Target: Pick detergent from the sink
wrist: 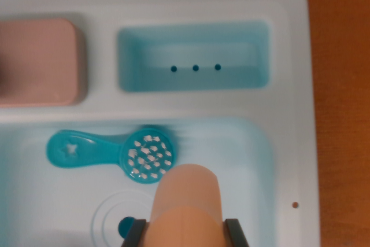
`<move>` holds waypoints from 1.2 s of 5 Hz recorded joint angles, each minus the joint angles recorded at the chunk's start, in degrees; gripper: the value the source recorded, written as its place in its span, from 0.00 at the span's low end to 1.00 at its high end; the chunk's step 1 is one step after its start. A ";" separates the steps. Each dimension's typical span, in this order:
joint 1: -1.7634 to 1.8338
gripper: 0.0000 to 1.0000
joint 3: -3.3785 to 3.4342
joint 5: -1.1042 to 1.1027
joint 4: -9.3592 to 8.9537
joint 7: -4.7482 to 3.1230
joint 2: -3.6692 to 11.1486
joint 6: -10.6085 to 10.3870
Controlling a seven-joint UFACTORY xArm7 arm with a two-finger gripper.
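Observation:
A peach-coloured detergent bottle [186, 201] fills the bottom centre of the wrist view, its rounded top pointing up the picture, over the pale blue sink basin [248, 160]. My gripper [185, 236] has one dark finger [133, 234] against the bottle's left side and the other [237, 233] against its right side, so it is shut on the bottle. The bottle's lower part is cut off by the bottom edge of the frame.
A teal dish brush [115, 154] with white bristles lies in the basin just above the bottle. The drain [124, 224] shows beside the left finger. A pink block [37, 62] and a small blue compartment [193, 56] sit behind. The wooden table [344, 85] lies to the right.

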 joint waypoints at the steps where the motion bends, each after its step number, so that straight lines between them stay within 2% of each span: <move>1: 0.00 1.00 0.00 0.00 0.00 0.00 0.00 0.00; 2: 0.02 1.00 -0.02 -0.23 1.95 0.27 -0.74 2.68; 3: 0.02 1.00 -0.02 -0.23 1.95 0.27 -0.74 2.68; 5: 0.06 1.00 -0.07 -0.70 5.92 0.80 -2.25 8.12; 6: 0.06 1.00 -0.07 -0.70 5.92 0.80 -2.25 8.12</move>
